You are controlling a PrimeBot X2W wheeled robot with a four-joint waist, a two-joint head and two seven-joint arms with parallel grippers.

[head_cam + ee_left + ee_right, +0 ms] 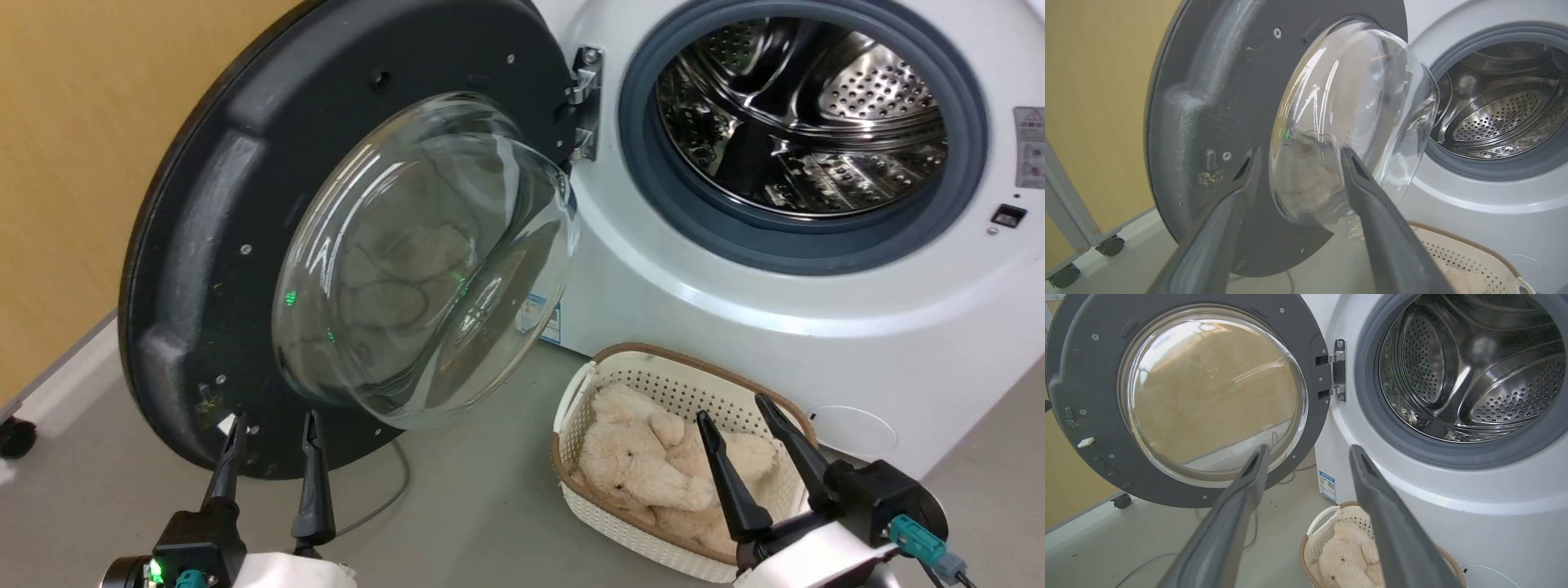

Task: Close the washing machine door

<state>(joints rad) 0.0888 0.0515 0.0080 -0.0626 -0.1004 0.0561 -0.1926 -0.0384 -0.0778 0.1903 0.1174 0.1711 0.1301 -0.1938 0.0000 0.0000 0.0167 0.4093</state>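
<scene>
The washing machine door (220, 237) stands swung wide open on its metal hinge (586, 98), inner face toward me, its clear glass bowl (424, 261) bulging out. The same door (1208, 122) (1094, 396) shows in both wrist views. The white washing machine (694, 310) shows its grey gasket and steel drum (804, 114). My left gripper (271, 418) is open, fingertips in front of the lower part of the door's inner face and apart from it. Over the basket, my right gripper (737, 405) is open and holds nothing.
A cream perforated basket (633, 514) with a beige plush toy (645, 465) sits on the grey floor in front of the machine. A cable (392, 490) lies under the door. A yellow wall (73, 163) and a caster wheel (16, 437) are at the left.
</scene>
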